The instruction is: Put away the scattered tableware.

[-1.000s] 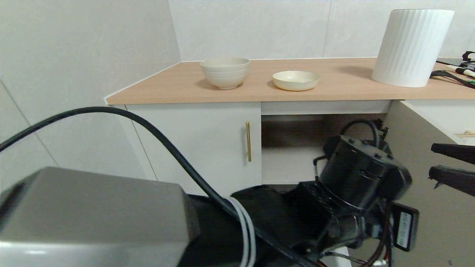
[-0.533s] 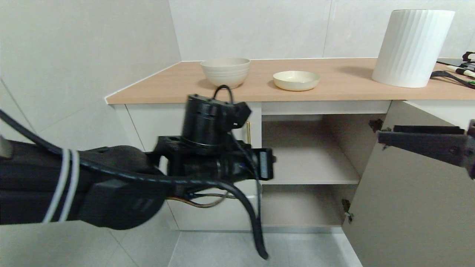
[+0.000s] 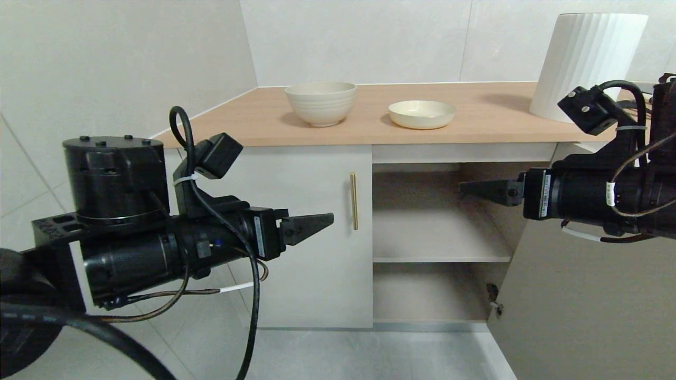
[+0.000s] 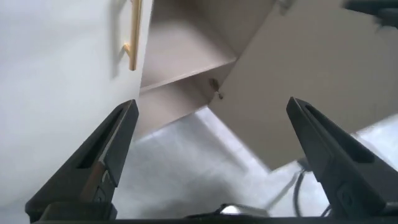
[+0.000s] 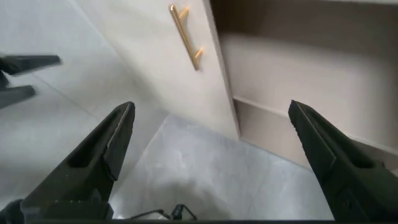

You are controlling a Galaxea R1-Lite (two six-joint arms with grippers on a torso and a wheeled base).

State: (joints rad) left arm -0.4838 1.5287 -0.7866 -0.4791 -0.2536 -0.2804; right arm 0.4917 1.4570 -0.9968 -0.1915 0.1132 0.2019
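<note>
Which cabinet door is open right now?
The right door is open: it stands swung outward, exposing the shelf inside. The left door, with the gold handle, is shut flush.

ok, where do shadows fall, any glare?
Head view: bowl, dish and ribbed container throw soft shadows leftward on the counter; the open cabinet is shaded in its upper compartment. Right wrist view: same recess dark, handle lit. No glare anywhere.
</note>
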